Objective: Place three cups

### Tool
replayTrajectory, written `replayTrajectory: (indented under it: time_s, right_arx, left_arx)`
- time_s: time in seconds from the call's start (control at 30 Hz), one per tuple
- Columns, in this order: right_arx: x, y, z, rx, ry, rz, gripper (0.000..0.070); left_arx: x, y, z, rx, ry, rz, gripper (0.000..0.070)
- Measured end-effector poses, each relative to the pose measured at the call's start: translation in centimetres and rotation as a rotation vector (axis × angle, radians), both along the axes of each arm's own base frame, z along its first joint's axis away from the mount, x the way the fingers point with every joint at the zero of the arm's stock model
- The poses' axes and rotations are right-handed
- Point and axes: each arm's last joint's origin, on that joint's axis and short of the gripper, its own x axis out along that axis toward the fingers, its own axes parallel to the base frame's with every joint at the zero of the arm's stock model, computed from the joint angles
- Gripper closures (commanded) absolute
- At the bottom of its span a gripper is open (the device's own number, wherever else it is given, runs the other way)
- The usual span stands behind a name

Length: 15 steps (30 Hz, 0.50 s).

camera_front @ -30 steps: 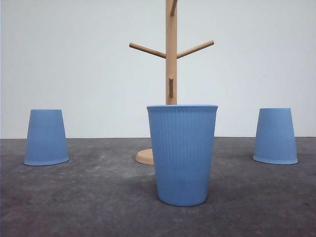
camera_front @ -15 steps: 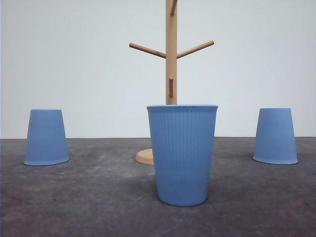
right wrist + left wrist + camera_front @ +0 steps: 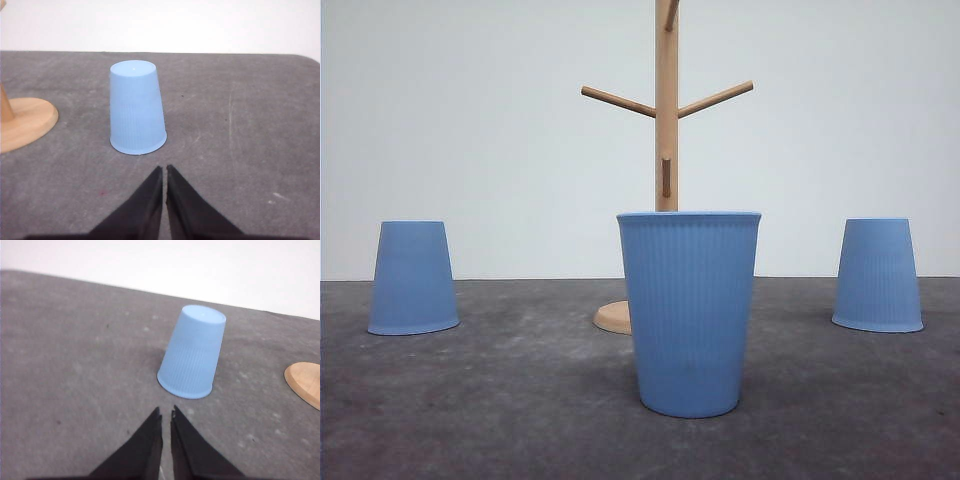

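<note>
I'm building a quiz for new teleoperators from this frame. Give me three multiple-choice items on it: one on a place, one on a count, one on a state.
1. Where does the wooden rack stand?
A. Behind the middle cup
B. In front of the left cup
C. On top of the right cup

2. How many cups stand upside down?
A. None
B. Two
C. Three

3. How are the two end effectors?
A. Both shut, holding nothing
B. Both wide open
C. Each shut on a cup

Answers:
1 A: the wooden rack rises behind the middle cup, its base partly hidden by it.
2 B: the left cup and right cup rest on their rims; the middle one stands rim up.
3 A: the left end effector and right end effector show fingertips nearly together, short of the cups.
</note>
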Motion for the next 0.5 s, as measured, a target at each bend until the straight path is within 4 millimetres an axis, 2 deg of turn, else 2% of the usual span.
replayTrajectory:
  time_s: [0.07,0.13,0.3,0.4,0.5]
  right_arx:
    - [-0.1,0.0,0.4,0.034,0.000,-0.004,0.0691]
    - [-0.2,0.0,1.6,0.063,-0.015,-0.008,0.0691]
    - [-0.2,0.0,6.8,0.109,-0.068,-0.006,0.0692]
    - [0.6,0.1,9.7,0.110,-0.026,-0.003,0.0692]
    - [1.9,0.2,12.7,0.102,0.044,0.020,0.0691]
  left_arx:
    - [-0.1,0.0,0.5,-0.017,0.020,0.005,0.0689]
    - [-0.2,0.0,1.8,-0.038,0.015,0.011,0.0689]
    - [0.1,0.0,7.1,-0.086,-0.019,0.031,0.0689]
    - [1.5,0.0,10.2,-0.094,0.012,0.033,0.0688]
    - [3.6,-0.2,13.2,-0.089,0.062,0.007,0.0687]
